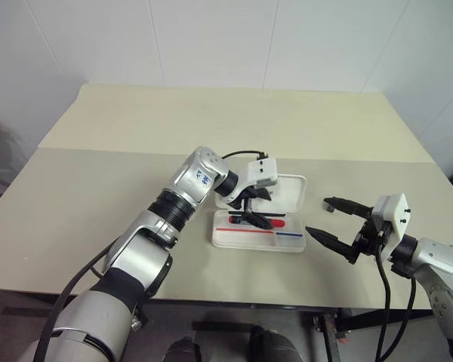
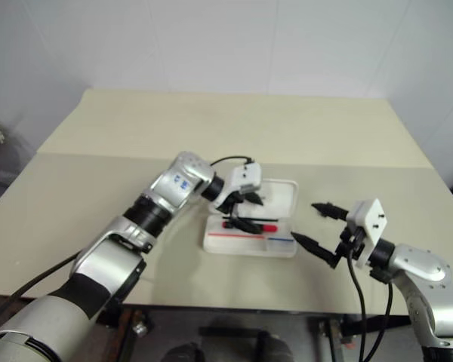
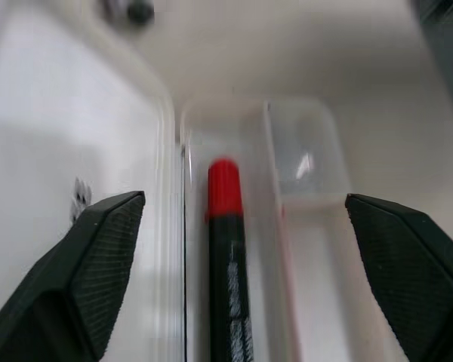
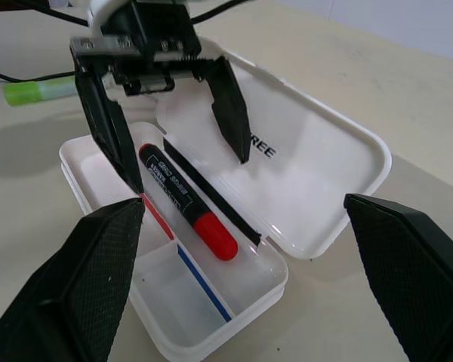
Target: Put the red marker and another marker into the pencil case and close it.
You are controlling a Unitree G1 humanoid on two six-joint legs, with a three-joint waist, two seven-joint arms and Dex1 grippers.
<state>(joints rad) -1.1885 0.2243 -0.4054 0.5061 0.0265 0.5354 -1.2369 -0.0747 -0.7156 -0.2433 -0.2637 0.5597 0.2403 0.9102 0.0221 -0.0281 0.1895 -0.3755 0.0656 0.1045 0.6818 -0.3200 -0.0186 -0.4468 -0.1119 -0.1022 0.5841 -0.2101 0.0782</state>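
The white pencil case (image 1: pixel 290 193) lies open at the middle of the table, lid folded back. The red marker (image 4: pixel 185 200) rests in its tray, red cap toward the right gripper, also seen close up as the red marker (image 3: pixel 225 256). My left gripper (image 1: pixel 253 216) hovers just above the tray, open, its fingers straddling the marker without touching it. The lime-green highlighter (image 4: pixel 38 90) lies on the table to the left of the case, behind the left wrist. My right gripper (image 1: pixel 317 216) stands open to the right of the case, pointing at it, with nothing held.
The tray (image 4: pixel 181 302) has a small end compartment and red and blue stripes. The beige table (image 1: pixel 136 181) stretches wide to the left and back; its front edge runs close below the case. White walls stand behind.
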